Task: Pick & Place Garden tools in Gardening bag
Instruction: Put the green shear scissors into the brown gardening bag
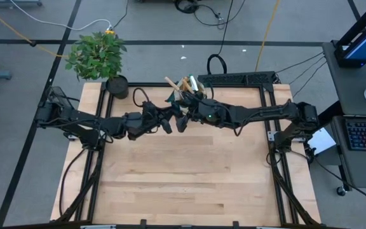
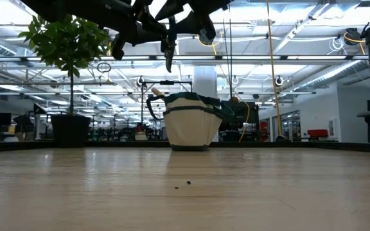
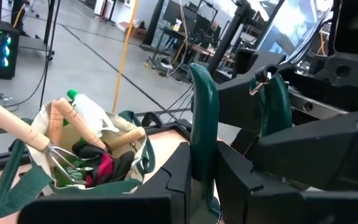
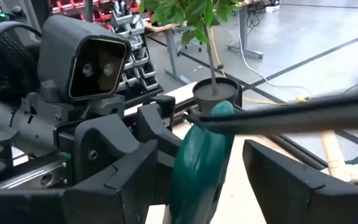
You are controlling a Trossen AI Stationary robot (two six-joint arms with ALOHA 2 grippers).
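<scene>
Pruning shears [image 3: 202, 118], green-handled, pinched in my left fingers [image 3: 201, 180] above the surface beside the gardening bag [image 2: 191, 125]; my right fingers [image 4: 197, 168] stand wide around one handle.
A snag could twist them loose. The high view and the left wrist view show the bag already crowded.

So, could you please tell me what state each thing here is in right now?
left gripper: jaws shut on the green-handled shears, raised above the table.
right gripper: jaws open around a green handle, not closed on it.
green-handled shears: held in the air near the bag.
gardening bag: upright, open at the top, tools inside.
potted plant: upright at the table's far corner.
</scene>
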